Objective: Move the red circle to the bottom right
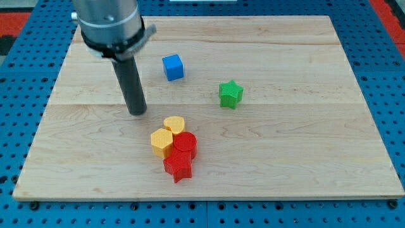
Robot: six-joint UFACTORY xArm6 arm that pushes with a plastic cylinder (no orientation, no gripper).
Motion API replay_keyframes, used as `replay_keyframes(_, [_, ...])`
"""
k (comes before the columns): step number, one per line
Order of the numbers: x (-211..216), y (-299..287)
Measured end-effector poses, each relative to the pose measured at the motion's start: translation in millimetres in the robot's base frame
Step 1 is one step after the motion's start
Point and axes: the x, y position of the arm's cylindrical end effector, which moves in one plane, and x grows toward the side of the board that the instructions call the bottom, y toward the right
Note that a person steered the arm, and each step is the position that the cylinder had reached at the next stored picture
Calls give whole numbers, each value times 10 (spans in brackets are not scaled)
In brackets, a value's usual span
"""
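A: Count on the surface [304, 57]?

B: Six blocks are sitting on it. One blue cube [172, 67], one green star [230, 94], two yellow, two red.

A: Yellows?

B: One yellow heart [173, 124] and one yellow hexagon [161, 142], touching each other.

A: Reds?

B: One red circle [185, 144] and one red star [178, 167]. The circle is sitting below the view's centre, touching the heart above it, the hexagon at its left and the star below it. All four are forming one tight cluster.

A: Others?

B: The cube and green star are lying apart, toward the view's top, well clear of the cluster.

A: Rod?

B: My tip [137, 112] is resting on the board up and to the left of the cluster, near the heart, not touching any block. One rod only; no gripper is fitted, so apart or together does not apply.
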Motion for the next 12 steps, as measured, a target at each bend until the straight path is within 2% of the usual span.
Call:
replay_keyframes(1, [249, 552])
replay_keyframes(3, [201, 1869])
replay_keyframes(4, [202, 1713])
replay_keyframes(5, [-15, 434])
replay_keyframes(6, [193, -397])
replay_keyframes(7, [642, -241])
replay_keyframes(9, [775, 1698])
replay_keyframes(10, [777, 1746])
replay_keyframes(11, [674, 1133])
replay_keyframes(12, [363, 1414])
